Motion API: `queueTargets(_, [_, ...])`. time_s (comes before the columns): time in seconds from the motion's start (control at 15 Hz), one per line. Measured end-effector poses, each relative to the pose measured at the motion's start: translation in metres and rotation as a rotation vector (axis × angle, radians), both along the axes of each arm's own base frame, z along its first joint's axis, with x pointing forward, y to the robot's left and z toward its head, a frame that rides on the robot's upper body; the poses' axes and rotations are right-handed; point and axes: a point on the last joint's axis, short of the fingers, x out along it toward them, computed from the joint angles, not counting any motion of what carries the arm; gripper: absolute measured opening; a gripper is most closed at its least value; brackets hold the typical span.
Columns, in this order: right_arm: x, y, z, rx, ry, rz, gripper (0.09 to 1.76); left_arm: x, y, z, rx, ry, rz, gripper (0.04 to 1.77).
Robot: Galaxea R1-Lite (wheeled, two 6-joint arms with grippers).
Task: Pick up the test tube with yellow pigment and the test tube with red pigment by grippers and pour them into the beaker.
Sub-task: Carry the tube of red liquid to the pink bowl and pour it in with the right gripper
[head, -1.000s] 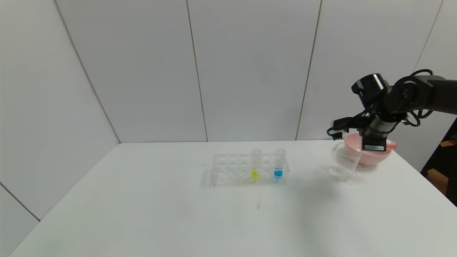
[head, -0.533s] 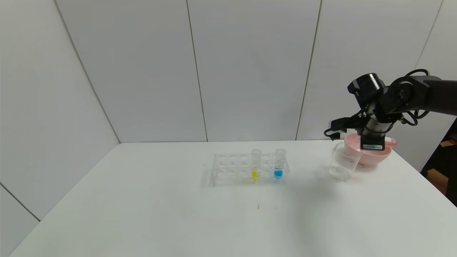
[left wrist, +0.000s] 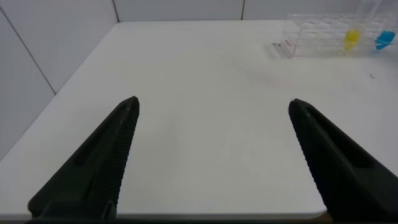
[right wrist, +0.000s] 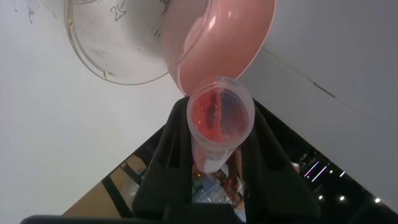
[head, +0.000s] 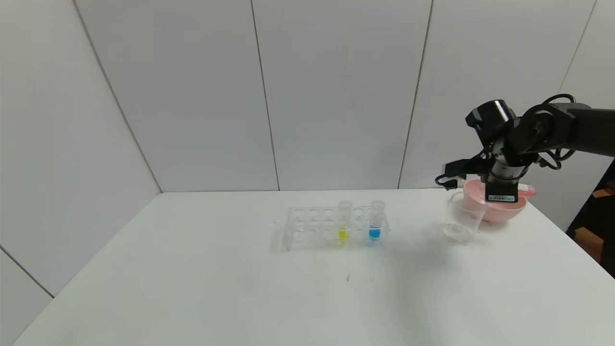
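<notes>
left hand (left wrist: 211, 155): parked raised at the near left of the bench (head: 192, 288), out of the head view; fingers spread wide, nothing between them.
rack (head: 334, 227): clear, mid-bench, well apart from the beaker.
yellow tube (head: 344, 222): test tube with yellow pigment, upright in the rack, untouched.
blue tube (head: 376, 221): upright in the rack just beside the yellow one; not part of the job.
beaker (head: 462, 218): far right of the bench, just in front of the pink bowl (head: 499, 205); looks empty from here.
right hand (right wrist: 217, 171): raised above the beaker/bowl area, clamped on the test tube with red pigment (right wrist: 219, 124).
red tube detail: wrist view looks into its open mouth, red visible inside; beaker rim (right wrist: 118, 59) sits beyond the mouth, bowl beside it.
step: red pour, judged as lining up, no liquid seen leaving the tube.
next: tip the mouth over the beaker rim, not the bowl. Then fetch yellow.
risk: bowl is very close, easy to miss.
</notes>
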Motion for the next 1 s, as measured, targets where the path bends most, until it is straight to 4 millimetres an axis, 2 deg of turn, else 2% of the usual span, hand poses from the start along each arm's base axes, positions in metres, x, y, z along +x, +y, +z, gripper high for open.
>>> queueTargets(1.0, [0.0060,0.0060,-0.0068,-0.153,-0.008,-0.048,0.51,0.0000,0.0000,0.0000,0.000,0.000,0.000,1.72])
